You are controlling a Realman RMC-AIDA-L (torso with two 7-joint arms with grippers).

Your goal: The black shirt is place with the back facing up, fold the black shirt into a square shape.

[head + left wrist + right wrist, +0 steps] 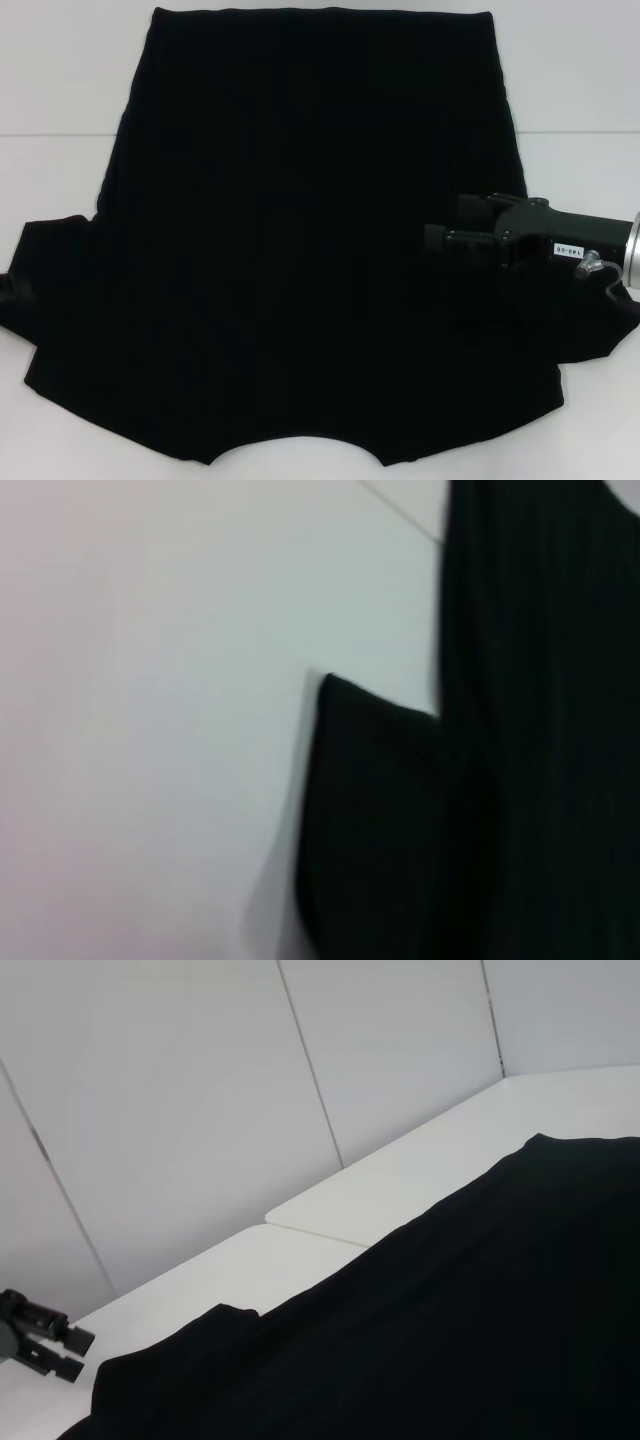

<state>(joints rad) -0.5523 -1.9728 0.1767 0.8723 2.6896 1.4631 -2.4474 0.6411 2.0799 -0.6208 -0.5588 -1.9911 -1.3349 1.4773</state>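
Across nearly the whole head view we see the black shirt (300,250) spread flat on the white table (60,90), plain side up, hem toward the top of the frame and neckline at the bottom edge. At right of centre our right gripper (450,228) reaches in over the shirt's right side; its fingers stand fully open, holding nothing. Our left gripper (45,1345) shows beyond the far sleeve in the right wrist view; it is open too.

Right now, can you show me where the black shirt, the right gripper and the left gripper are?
black shirt (300,250), head view, middle of the spread back.
right gripper (440,238), head view, at its fingertips over the shirt.
left gripper (45,1348), right wrist view, its dark fingers.
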